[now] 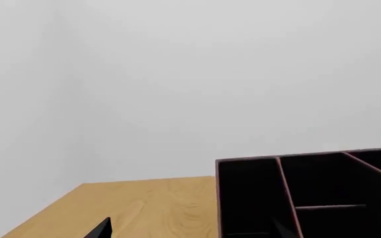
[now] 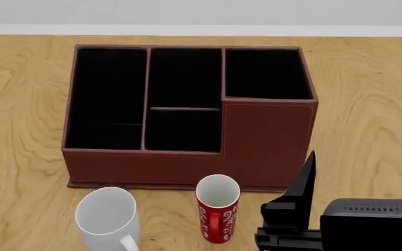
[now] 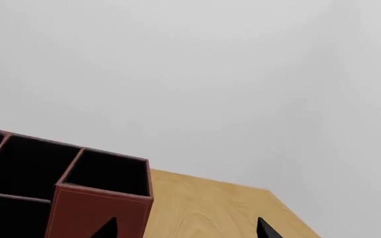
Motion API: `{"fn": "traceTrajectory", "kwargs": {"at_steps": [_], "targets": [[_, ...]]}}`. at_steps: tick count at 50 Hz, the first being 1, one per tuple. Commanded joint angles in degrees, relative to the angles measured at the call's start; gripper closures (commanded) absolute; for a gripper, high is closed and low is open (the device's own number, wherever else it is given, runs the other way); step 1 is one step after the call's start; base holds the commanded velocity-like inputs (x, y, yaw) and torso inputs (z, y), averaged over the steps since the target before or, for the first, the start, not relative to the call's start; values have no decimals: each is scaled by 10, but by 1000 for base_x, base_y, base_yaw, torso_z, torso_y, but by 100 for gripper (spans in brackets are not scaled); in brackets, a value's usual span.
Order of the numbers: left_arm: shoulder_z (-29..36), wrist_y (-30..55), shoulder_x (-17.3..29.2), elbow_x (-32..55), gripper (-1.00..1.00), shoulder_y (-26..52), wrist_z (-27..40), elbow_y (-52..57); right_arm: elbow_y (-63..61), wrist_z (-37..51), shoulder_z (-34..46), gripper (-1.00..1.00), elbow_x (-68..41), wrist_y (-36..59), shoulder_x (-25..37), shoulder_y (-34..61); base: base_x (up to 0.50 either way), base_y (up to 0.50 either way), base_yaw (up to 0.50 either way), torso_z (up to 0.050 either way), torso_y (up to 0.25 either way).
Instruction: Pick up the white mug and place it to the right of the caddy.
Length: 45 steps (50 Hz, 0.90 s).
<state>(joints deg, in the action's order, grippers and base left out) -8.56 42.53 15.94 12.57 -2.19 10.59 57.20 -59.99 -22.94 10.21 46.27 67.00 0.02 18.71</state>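
On the bench [image 2: 368, 94], in front of the caddy [image 2: 257, 141] at its left end, I see the white mug [image 2: 107, 213]: plain, glossy, upright, beside the slimmer red mug [image 2: 218, 209]. My right pincer [image 2: 361, 172] is spread wide, holding nothing. The left pincer's state I cannot tell.

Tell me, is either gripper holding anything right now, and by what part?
Nothing is held. The right gripper is open and empty beside the caddy. The white mug stands untouched on the table. The left gripper barely shows, so its state is unclear.
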Motion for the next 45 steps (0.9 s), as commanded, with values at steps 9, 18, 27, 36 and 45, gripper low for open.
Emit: {"fn": "traceTrajectory", "kwargs": {"at_steps": [9,18,27,36,45], "targets": [[-1,-4,10,13,-100,-2,13,-4,0,-4,6,-100,25,1,0,-11,467,0,0,0,1],[1,-13,14,10,-100,-2,22,-12,0,-7,4,-100,29,-6,0,-10,-3,0,0,0,1],[2,-18,18,10,-100,-4,27,-14,0,-26,13,-100,50,-5,0,-6,0,0,0,0,-185],[0,-15,21,13,-100,-3,34,-8,0,-47,24,-100,77,-3,0,1,-1,0,0,0,-250],[1,-23,26,13,-100,-6,37,-12,0,-59,30,-100,88,5,0,11,-1,0,0,0,-250]]}}
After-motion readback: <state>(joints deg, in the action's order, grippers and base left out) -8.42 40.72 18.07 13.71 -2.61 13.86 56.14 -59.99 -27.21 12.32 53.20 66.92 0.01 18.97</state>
